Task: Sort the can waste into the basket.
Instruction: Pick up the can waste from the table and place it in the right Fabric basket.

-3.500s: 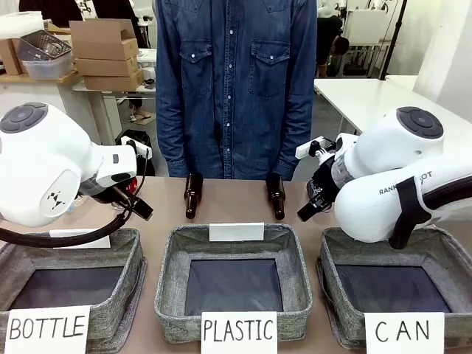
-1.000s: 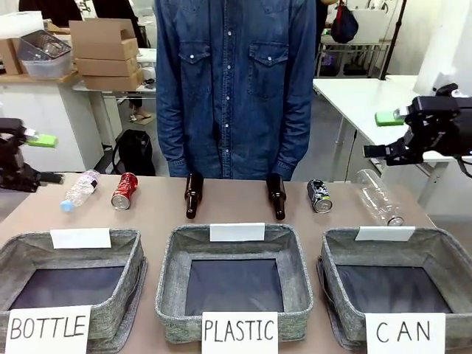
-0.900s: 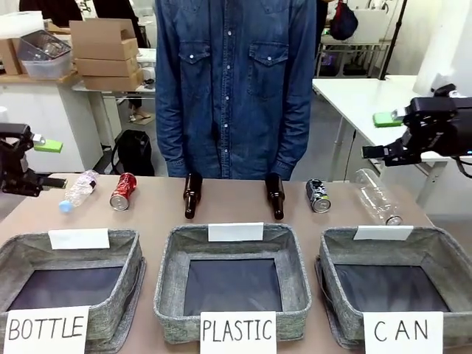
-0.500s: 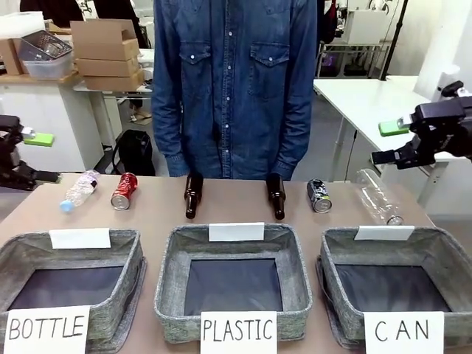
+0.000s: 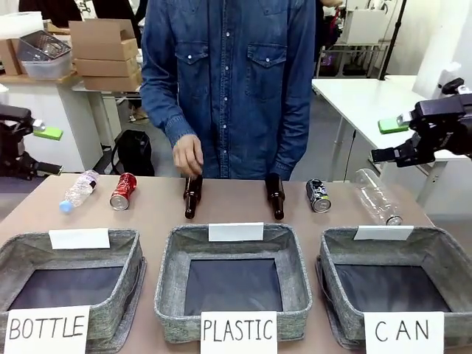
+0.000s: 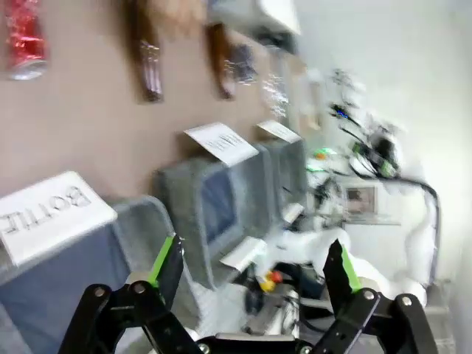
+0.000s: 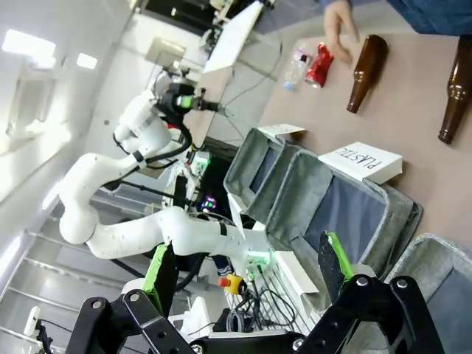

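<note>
Right gripper (image 5: 387, 141): I see its jaws spread with nothing between the green pads; it hangs in the air above the far right corner of the CAN basket (image 5: 431, 237).
Right gripper, wrist view (image 7: 245, 269): the two fingers stand wide apart, with only the room beyond them.
Left gripper (image 5: 50, 151): I see it spread as well, and empty, raised off the table well to the left of the CAN basket.
Left gripper, wrist view (image 6: 252, 265): the picture is blurred, yet the gap between the fingers is plain.
Dark can (image 5: 318, 195): I find it lying on the table just behind the CAN basket's far left corner, outside it.
Red can (image 5: 123, 192): it lies in the same far row, well apart from the CAN basket, to its left.
Clear plastic bottle (image 5: 377, 196): it lies on its side just behind the CAN basket's far rim.
Person's hand (image 5: 188, 155): it is lowered over the base of a brown bottle (image 5: 192, 195), left of the CAN basket; I cannot tell whether it touches.
CAN basket, inside: I see the dark floor bare.
</note>
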You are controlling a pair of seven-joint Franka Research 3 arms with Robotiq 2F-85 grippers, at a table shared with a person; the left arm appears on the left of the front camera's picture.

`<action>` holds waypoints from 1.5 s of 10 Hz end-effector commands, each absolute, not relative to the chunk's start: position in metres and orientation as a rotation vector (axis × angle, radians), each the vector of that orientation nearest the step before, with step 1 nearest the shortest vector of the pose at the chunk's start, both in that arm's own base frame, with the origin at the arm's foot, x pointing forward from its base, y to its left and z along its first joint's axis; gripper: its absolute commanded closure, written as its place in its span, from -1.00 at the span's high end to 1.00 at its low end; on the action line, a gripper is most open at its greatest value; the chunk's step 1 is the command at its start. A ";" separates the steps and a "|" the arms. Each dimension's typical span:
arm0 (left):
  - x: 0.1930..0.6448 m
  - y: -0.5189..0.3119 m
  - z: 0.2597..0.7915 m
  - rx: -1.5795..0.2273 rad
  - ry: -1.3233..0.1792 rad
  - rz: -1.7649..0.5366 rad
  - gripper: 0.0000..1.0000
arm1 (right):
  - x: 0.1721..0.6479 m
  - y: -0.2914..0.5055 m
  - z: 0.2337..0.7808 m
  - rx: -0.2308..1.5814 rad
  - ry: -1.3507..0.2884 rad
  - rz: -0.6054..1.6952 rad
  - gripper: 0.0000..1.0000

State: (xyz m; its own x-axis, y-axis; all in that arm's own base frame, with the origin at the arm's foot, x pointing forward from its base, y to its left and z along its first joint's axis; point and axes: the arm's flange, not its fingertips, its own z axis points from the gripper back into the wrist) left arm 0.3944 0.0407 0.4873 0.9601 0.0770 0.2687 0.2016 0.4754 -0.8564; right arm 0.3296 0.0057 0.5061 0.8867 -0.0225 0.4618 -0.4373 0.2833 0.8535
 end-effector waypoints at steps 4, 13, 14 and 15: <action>0.492 0.006 0.484 -0.863 -0.020 -0.103 1.00 | 0.333 0.007 0.505 1.283 -0.456 0.312 1.00; 0.423 0.074 0.495 -1.063 -0.145 -0.075 1.00 | 0.333 0.007 0.505 1.283 -0.456 0.312 1.00; 0.438 0.065 0.498 -1.050 -0.095 -0.104 1.00 | 0.333 0.007 0.505 1.283 -0.456 0.312 1.00; 0.443 0.068 0.500 -1.053 -0.092 -0.083 1.00 | 0.333 0.007 0.505 1.283 -0.456 0.312 1.00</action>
